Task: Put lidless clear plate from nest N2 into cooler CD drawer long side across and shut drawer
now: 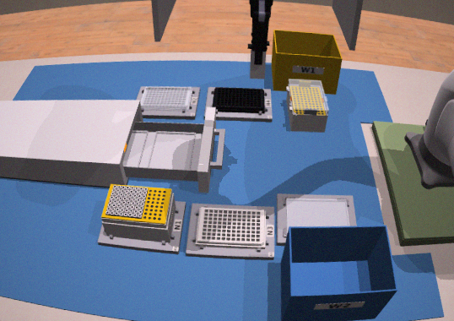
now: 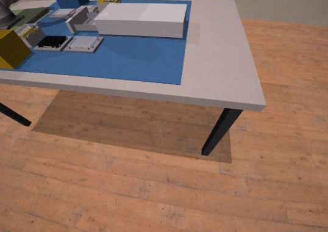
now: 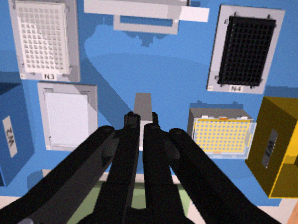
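Clear plate [image 1: 166, 98] sits in what looks like nest N2, just behind the cooler's open drawer [image 1: 206, 157], while the gripper [image 1: 257, 69] hangs well apart, jaws pressed together on nothing. Descending unopened, it could knock the plate or the neighbouring black plate [image 1: 238, 99]. Counted: five nests [image 1: 229, 252], a yellow bin [image 1: 287, 74], a blue bin [image 1: 337, 242], two tip boxes [image 1: 307, 102]

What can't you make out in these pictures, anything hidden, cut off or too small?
- Grey robot arm: cut off by the top view's right edge.
- Label on the open blue bin: hard to read in the top view.
- Amber lamp on the white cooler: barely a speck in the top view.
- Shut black claw: its own links hide the bench below in the wrist view.
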Available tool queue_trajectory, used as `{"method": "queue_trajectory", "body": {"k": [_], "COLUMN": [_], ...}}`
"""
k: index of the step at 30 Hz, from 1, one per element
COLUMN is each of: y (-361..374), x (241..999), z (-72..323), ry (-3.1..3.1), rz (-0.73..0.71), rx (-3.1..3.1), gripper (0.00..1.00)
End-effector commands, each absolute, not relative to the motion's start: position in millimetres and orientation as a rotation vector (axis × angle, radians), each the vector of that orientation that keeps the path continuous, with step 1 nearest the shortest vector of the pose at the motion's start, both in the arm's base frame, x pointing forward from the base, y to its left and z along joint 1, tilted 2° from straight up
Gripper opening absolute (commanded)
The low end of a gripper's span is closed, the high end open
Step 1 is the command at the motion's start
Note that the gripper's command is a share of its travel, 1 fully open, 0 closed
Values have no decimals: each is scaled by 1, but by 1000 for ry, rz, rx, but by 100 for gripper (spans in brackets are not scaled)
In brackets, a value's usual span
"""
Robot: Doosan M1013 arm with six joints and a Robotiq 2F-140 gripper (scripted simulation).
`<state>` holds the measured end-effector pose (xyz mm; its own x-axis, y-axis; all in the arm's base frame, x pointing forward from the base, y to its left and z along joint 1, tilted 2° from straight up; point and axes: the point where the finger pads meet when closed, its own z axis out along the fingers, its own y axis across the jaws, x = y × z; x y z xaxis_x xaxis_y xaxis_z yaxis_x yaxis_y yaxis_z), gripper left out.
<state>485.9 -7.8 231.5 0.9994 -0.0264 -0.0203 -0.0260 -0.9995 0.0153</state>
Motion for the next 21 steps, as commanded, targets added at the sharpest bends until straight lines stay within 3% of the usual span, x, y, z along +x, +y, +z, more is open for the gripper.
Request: {"method": "queue_trajectory", "body": {"k": [1,14,15,21], "y": [-9,-9,-9,-9], "x": [475,475,477,490], "z": [229,229,225,205], "ry": [-44,-44,-64,-64], "rz": [-33,-33,-33,-33], "rx": [3123,3123,3123,3123], "gripper": [0,0,87,87]}}
